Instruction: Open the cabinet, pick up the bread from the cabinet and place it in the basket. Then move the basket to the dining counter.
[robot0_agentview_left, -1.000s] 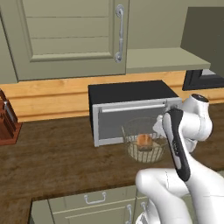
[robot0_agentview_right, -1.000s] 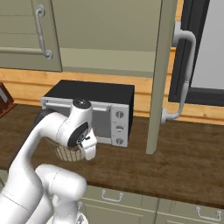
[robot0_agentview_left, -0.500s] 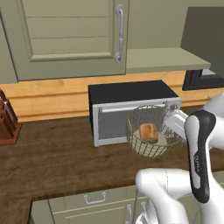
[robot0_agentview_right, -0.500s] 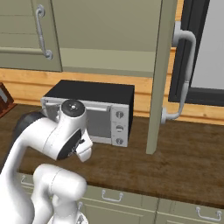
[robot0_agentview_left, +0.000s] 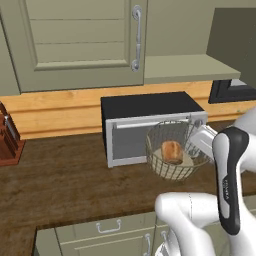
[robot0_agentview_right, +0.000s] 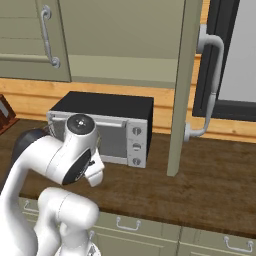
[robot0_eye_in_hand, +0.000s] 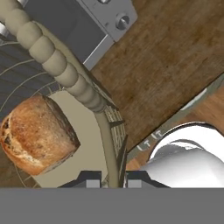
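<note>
The round tan wire basket (robot0_agentview_left: 161, 167) hangs above the dark worktop in front of the microwave, tilted a little. My gripper (robot0_agentview_left: 194, 145) is shut on its right rim. The golden-brown bread (robot0_agentview_left: 172, 151) lies on the basket's pale base. In the hand view the bread (robot0_eye_in_hand: 37, 133) lies left of the gripper (robot0_eye_in_hand: 109, 178), whose jaws pinch the basket wall (robot0_eye_in_hand: 108, 135) below its beaded rim. The cabinet's left door (robot0_agentview_left: 80, 40) is closed. Its right door (robot0_agentview_right: 184, 85) stands swung open. The dining counter is out of view.
A black and silver microwave (robot0_agentview_left: 145, 107) stands on the worktop (robot0_agentview_left: 65, 185) right behind the basket. A brown knife block (robot0_agentview_left: 7, 142) is at the far left. The open cabinet door (robot0_agentview_right: 184, 85) juts out over the worktop on the right.
The basket with the bread has risen a little off the worktop and shifted slightly right in my grip. The forearm has swung right and lower in the left base view.
</note>
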